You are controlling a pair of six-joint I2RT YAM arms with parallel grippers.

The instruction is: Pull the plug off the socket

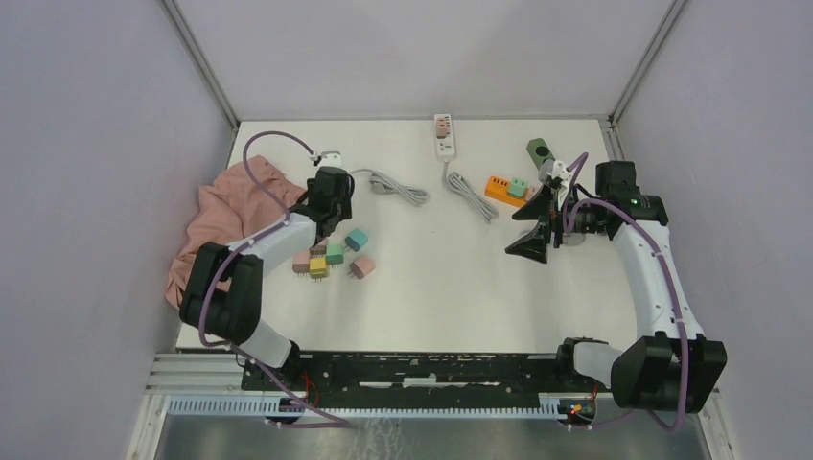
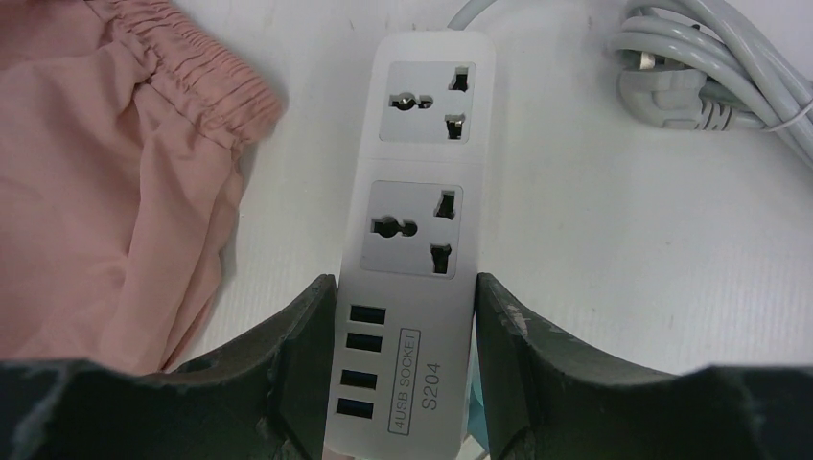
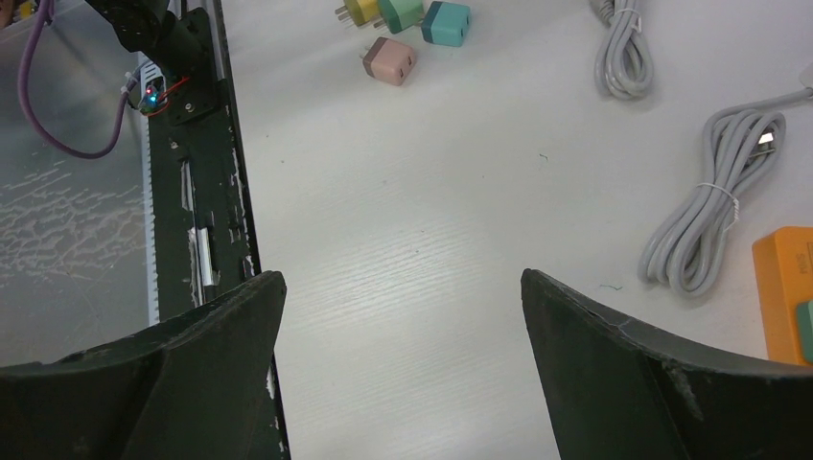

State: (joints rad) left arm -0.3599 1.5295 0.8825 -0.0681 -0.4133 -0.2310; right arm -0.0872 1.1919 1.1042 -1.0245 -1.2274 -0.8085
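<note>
- Far left: pink cloth [image 1: 225, 216] bunched on the table [image 1: 431, 307], its gathered hem just beside the white USB power strip [image 2: 412, 192].
- Left gripper [image 2: 406, 316] at a narrow setting, clamped on that strip's USB end, one finger pressed to each long side; both sockets ahead of the fingers empty.
- Right of the strip: a coiled grey cable [image 2: 709, 86] with its plug head, lying flat, near but apart.
- Nearer the arm bases: loose adapters [image 1: 333, 254] in a cluster of pink, yellow, green and teal, lying free on the table.
- Centre, at the far edge: second white strip [image 1: 443, 134], its grey lead [image 1: 470, 196] coiled below it.
- Right of centre: orange power strip [image 1: 499, 189] with the green plug [image 1: 518, 188] sitting on its top face, touched by neither gripper.
- Just behind it: a dark green object [image 1: 539, 150], too small to identify.
- Right gripper [image 3: 403, 287] spread wide, holding nothing, hovering over bare table just beside the orange strip.
</note>
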